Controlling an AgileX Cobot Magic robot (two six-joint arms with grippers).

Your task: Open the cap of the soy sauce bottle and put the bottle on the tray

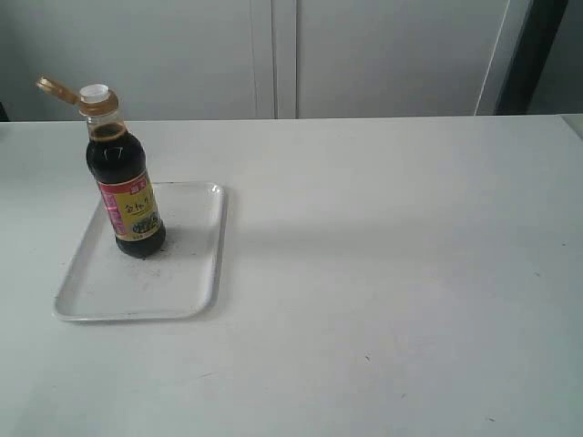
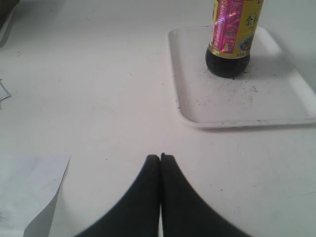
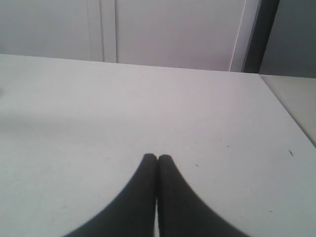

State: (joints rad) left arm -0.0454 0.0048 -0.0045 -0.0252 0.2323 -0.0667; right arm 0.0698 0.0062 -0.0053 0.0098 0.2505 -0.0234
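Observation:
The soy sauce bottle (image 1: 125, 177) stands upright on the white tray (image 1: 187, 282), toward the tray's far end. Its orange-brown cap (image 1: 57, 88) is flipped open to the side, and the white spout (image 1: 95, 92) shows on top. In the left wrist view the bottle's lower part (image 2: 229, 42) sits on the tray (image 2: 237, 116), well apart from my left gripper (image 2: 160, 157), which is nearly shut. My right gripper (image 3: 157, 157) is fully shut, over bare table. Neither gripper appears in the exterior view.
The white table (image 1: 392, 273) stretches to the right of the tray. A sheet of white paper (image 2: 29, 190) lies beside my left gripper in the left wrist view. A pale wall with panel seams (image 1: 273, 55) stands behind the table.

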